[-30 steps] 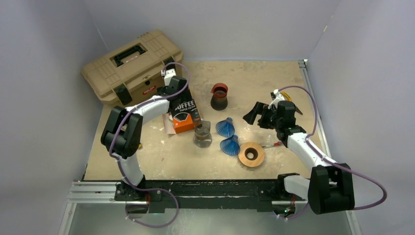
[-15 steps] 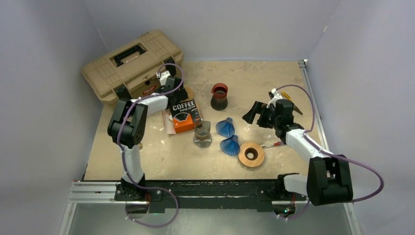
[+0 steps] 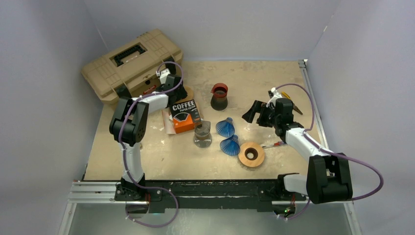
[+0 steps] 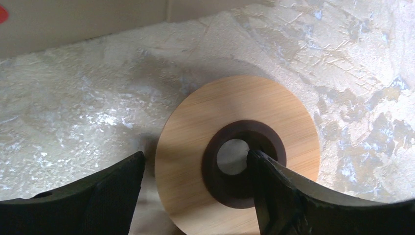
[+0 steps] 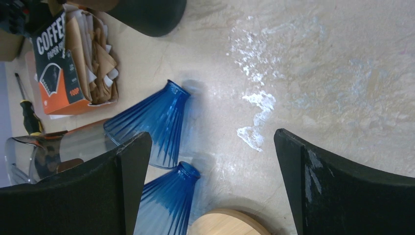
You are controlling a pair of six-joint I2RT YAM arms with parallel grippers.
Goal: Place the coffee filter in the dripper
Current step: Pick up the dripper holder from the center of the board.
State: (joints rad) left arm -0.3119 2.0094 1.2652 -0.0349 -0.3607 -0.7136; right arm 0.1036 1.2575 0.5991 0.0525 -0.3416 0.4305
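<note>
We see a mottled beige surface (image 3: 274,83). On it sit a tan toolbox (image 3: 128,63) at upper left, an orange coffee filter box (image 3: 185,115), a glass carafe (image 3: 202,135), a dark jug (image 3: 219,96), 2 blue drippers (image 3: 225,127) lying at centre, a wooden ring (image 3: 251,154) just below them, and another by the toolbox.

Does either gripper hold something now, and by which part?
Nothing is held. The left gripper stands open astride the rim of the wooden ring by the toolbox; the right gripper hangs open, empty.
</note>
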